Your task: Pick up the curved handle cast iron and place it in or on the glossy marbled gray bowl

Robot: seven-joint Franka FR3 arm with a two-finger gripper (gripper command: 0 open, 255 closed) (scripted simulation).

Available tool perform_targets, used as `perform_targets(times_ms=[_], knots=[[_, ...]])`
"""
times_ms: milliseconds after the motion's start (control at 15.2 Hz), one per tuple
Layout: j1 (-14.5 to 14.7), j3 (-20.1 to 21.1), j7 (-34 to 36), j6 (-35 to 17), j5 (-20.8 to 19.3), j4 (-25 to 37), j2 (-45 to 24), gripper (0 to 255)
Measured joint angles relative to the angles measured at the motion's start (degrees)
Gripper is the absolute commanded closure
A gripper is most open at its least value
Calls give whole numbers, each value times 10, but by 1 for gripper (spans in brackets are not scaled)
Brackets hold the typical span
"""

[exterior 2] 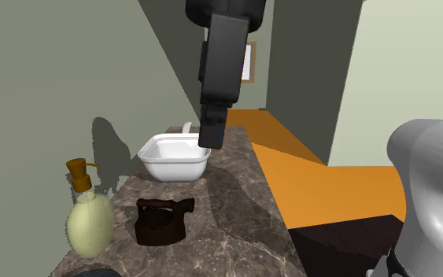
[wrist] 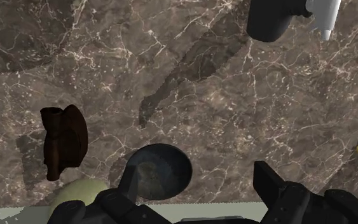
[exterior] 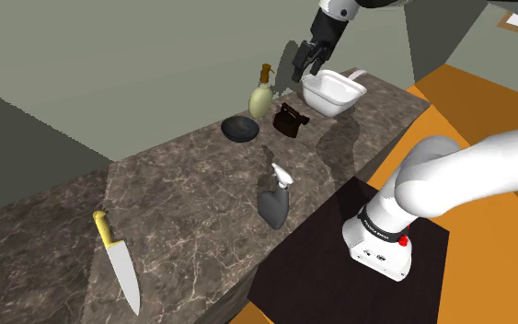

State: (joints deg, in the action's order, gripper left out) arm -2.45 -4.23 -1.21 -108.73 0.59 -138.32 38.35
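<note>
The cast iron (exterior: 290, 121) (exterior 2: 160, 220) (wrist: 65, 141) is dark brown with a curved handle and stands on the marbled counter beside a white tub. The dark grey glossy bowl (exterior: 241, 128) (wrist: 161, 170) rests on the counter a short way from the iron, toward the shoulder view's left. My black gripper (exterior: 303, 68) (exterior 2: 211, 135) (wrist: 199, 181) hangs high above the counter, nearer the bowl than the iron. Its fingers stand apart and hold nothing. In the wrist view one finger (wrist: 130, 184) overlaps the bowl's rim.
A white square tub (exterior: 332, 92) (exterior 2: 175, 156) stands at the counter's far end. A pale green soap dispenser (exterior: 261, 95) (exterior 2: 88, 222) stands behind the bowl. A grey spray bottle (exterior: 275, 198) (wrist: 273, 19) and a yellow-handled knife (exterior: 117, 260) lie further along the counter.
</note>
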Motion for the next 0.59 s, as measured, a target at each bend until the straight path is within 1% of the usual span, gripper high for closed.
perform_targets(times_ms=[594], knots=[[-23,-61,-67,-118,-23,-4,-138,0]])
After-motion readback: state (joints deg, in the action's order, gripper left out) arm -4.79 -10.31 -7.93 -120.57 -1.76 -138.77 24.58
